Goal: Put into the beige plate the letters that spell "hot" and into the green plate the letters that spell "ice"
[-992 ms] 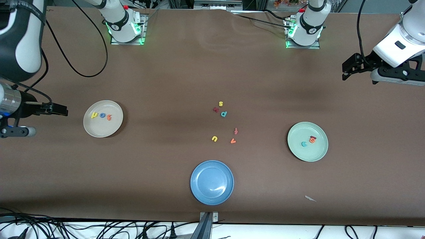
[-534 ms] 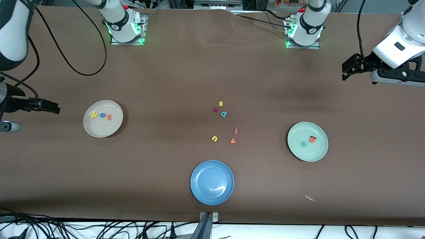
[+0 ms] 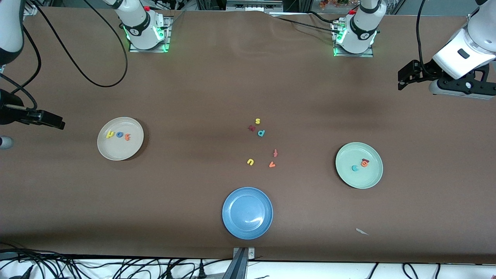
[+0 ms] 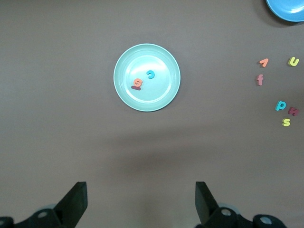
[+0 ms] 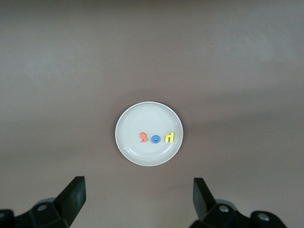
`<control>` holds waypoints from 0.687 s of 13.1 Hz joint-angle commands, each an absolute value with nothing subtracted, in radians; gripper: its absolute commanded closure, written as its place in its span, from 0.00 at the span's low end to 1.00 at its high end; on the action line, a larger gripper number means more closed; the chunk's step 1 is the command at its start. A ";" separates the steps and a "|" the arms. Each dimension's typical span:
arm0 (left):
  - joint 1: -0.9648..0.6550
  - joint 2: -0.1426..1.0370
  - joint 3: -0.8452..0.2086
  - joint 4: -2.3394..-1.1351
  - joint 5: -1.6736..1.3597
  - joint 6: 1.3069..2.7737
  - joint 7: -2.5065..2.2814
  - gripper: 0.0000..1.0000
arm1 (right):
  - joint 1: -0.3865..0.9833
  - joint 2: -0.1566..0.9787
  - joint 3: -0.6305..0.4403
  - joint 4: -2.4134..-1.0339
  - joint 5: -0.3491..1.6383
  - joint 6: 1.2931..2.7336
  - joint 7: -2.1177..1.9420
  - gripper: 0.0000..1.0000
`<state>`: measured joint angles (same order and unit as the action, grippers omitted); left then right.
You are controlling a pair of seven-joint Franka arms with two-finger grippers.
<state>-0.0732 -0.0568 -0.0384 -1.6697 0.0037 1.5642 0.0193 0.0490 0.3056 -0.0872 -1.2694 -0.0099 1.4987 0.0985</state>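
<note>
Three letters each are seen in the beige plate (image 5: pixel 149 140) and green plate (image 4: pixel 147 77), beneath the spread, empty right gripper (image 5: pixel 137 197) and left gripper (image 4: pixel 141 202)

Foam letters (image 3: pixel 260 142): s, p, f, u, v

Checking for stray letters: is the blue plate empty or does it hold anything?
Empty. The blue plate shows only bare glaze in the front view, with no letter in it.
</note>
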 commanded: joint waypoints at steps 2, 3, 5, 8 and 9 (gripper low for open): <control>-0.087 -0.044 -0.037 -1.634 0.011 1.536 0.021 0.00 | -0.015 0.268 -0.008 -1.302 -0.063 1.494 0.124 0.00; -0.089 -0.043 -0.038 -1.632 0.012 1.534 0.025 0.00 | -0.015 0.268 -0.006 -1.304 -0.064 1.493 0.124 0.00; -0.087 -0.044 -0.037 -1.632 0.012 1.531 0.031 0.00 | -0.014 0.268 -0.005 -1.305 -0.058 1.480 0.124 0.00; -0.081 -0.044 -0.037 -1.634 0.011 1.531 0.034 0.00 | -0.005 0.267 -0.006 -1.299 -0.051 1.488 0.126 0.00; -0.083 -0.044 -0.037 -1.632 0.009 1.531 0.031 0.00 | -0.005 0.267 -0.006 -1.299 -0.049 1.488 0.127 0.00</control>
<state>-0.0809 -0.0568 -0.0384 -1.6655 0.0037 1.5561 0.0194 0.0014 0.2956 -0.0172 -1.2764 -0.0442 1.4904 0.1130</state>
